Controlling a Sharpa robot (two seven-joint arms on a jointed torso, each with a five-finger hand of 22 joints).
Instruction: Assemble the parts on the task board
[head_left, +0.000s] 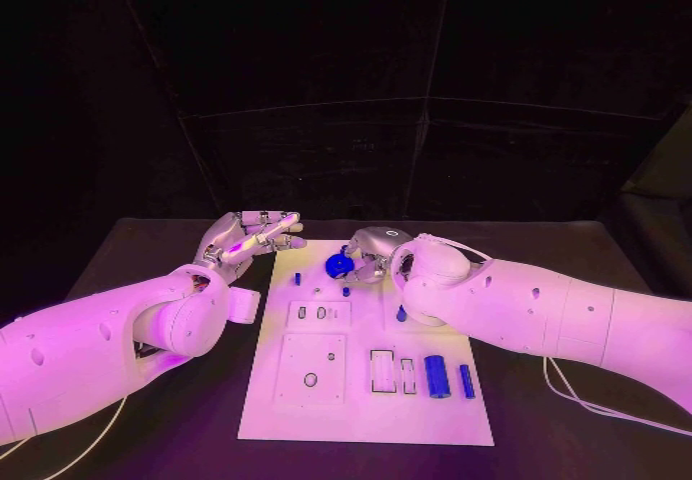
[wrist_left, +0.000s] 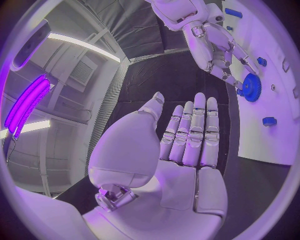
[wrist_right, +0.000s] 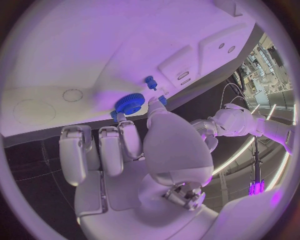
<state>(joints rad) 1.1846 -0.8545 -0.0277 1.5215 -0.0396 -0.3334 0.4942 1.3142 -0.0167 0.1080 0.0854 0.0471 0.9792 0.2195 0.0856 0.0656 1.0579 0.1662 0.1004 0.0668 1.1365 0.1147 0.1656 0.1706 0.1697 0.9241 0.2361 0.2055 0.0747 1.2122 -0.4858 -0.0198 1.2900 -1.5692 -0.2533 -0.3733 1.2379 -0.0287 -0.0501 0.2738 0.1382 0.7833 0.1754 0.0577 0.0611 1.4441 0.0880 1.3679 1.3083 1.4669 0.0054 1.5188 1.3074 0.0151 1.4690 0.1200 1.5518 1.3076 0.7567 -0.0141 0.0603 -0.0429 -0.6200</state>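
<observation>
In the head view we see the board (head_left: 361, 400) lying on the black table (head_left: 144, 250), running away from the robot. The left hand (head_left: 248, 238) hovers off the board's far left corner, above the table, its fingers apart and nothing in them. The right hand (head_left: 372, 256) sits over the far end of the board and pinches a blue gear (head_left: 340, 265) at its fingertips. A small blue peg (head_left: 297, 279) stands on the board just left of the gear, and another small blue piece (head_left: 401, 314) lies beside the right wrist. Near the board's near right corner two blue cylinders (head_left: 437, 376) lie side by side, next to two rectangular slots (head_left: 384, 371).

In the left wrist view our left hand (wrist_left: 181, 150) is flat and released, fingers straight and close together, palm bare. Beyond it the right hand (wrist_left: 215, 50) holds the gear (wrist_left: 251, 87) against the white board (wrist_left: 275, 135), with a small blue part (wrist_left: 269, 121) nearby on the board.

In the right wrist view the right hand (wrist_right: 134, 155) grasps the gear (wrist_right: 129, 103) between thumb and fingertips, right at the board's (wrist_right: 94, 50) surface; we cannot tell whether it is seated. A blue peg (wrist_right: 150, 82) stands just beside it, and the left hand (wrist_right: 234, 122) shows beyond the board's edge.
</observation>
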